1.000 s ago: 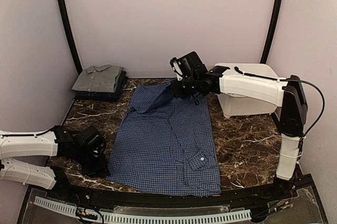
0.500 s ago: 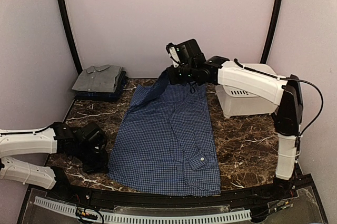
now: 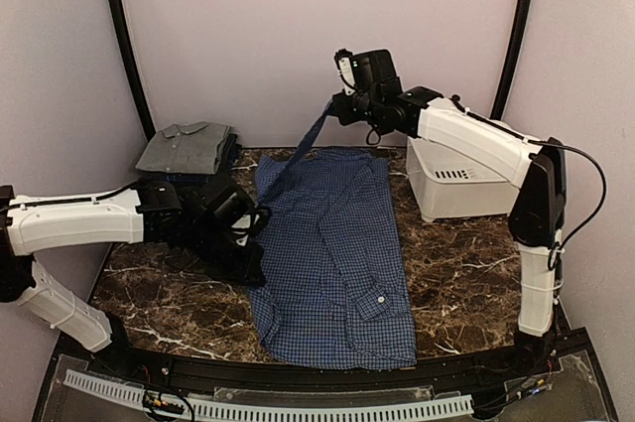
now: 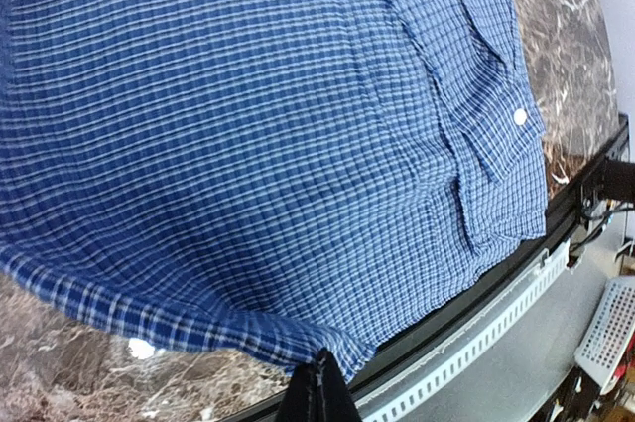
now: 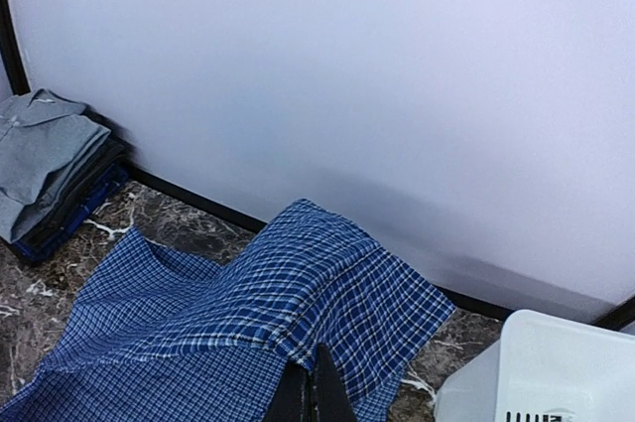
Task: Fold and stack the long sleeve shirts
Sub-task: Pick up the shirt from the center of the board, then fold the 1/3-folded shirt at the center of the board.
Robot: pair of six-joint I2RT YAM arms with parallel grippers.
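Blue fine-checked button-up cloth shirt [image 3: 332,243]: spread on dark marble surface [image 3: 466,263], long axis near-to-far. Left claw [image 4: 317,390] pinched closed on its near-left edge; right claw [image 5: 310,387] clamped on far-left cloth, raised. Body lies rightward of both; fold likely goes that way.

Left arm: stretched low from the left side toward the middle; forearm nearly level; black wrist at its end
Left gripper [image 4: 318,374]: held low; fingers pressed together, pinching the edge of the blue shirt [image 3: 337,243]
Right arm: upright from its base at the near right; elbow high; forearm reaching left toward the back
Right gripper [image 5: 314,372]: held high; jaws closed tight on a fold of the same shirt
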